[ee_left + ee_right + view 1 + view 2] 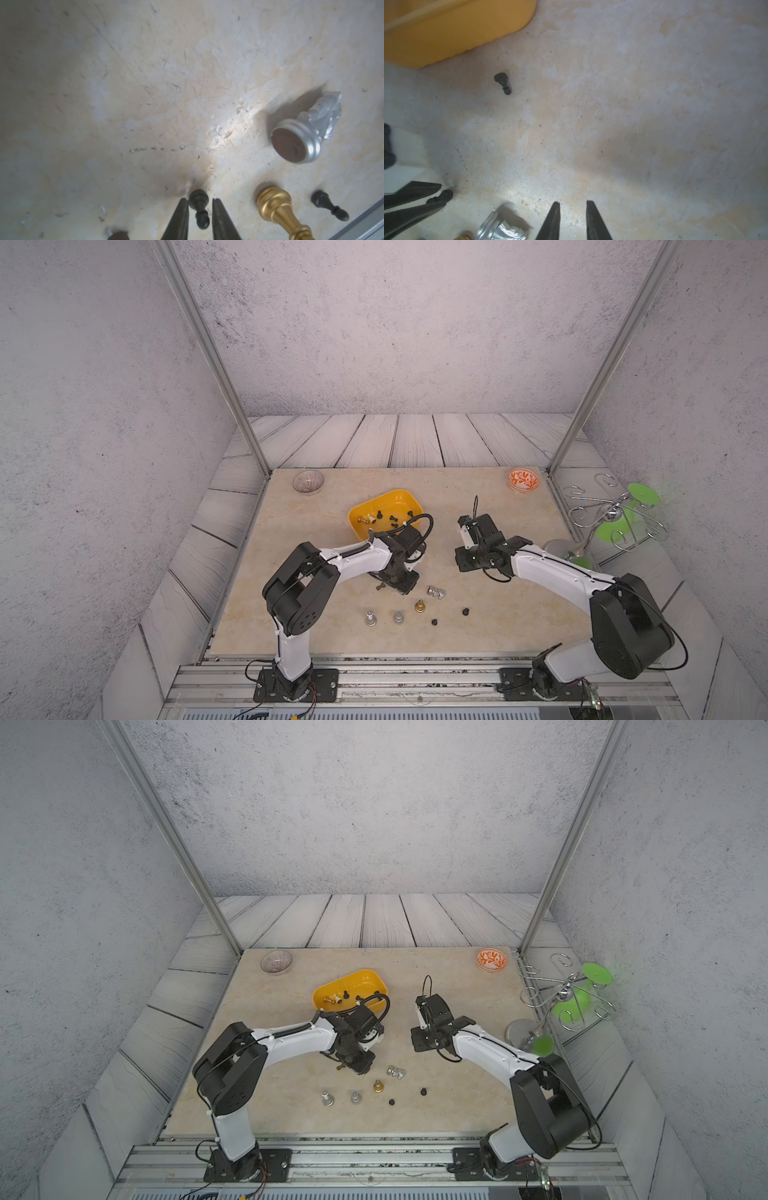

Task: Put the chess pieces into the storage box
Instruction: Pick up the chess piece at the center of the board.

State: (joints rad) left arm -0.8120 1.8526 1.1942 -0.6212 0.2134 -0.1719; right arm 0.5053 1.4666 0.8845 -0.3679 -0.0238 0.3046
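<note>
Barely open, the left pincer [199, 199] is straddling a black pawn [198, 208]; the storage box [386, 494] beyond is holding several chess pieces [379, 514], others waiting nearby.

The left end effector [199, 199] and right end effector [573, 202] angle downward, jaws narrowly apart.
</note>
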